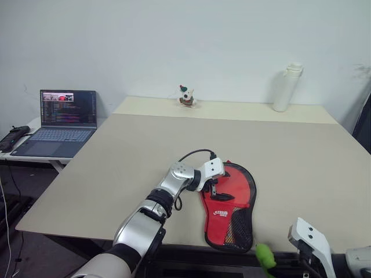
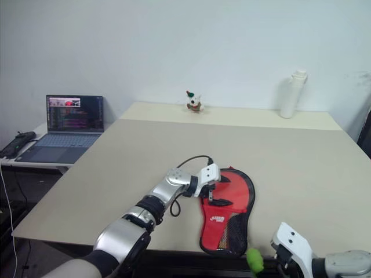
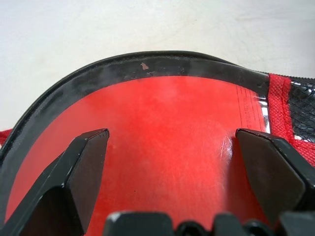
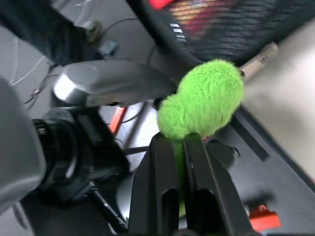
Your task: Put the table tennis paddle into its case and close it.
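The case (image 1: 236, 204) lies flat on the table (image 1: 145, 139) near its front edge, red side up with black trim and a mesh pocket. My left gripper (image 1: 215, 191) is open and rests on the case's round part; in the left wrist view its fingers (image 3: 88, 167) straddle the red face. At the front edge my right gripper (image 4: 176, 142) is shut on the stem of the green pompom pull (image 4: 202, 98), which hangs just off the table (image 1: 265, 255). The table tennis paddle is hidden.
An open laptop (image 1: 64, 121) sits on a lower side table at the left. A white bottle (image 1: 288, 87) and a small figurine (image 1: 186, 96) stand at the table's far edge. The case's narrow end reaches the front edge.
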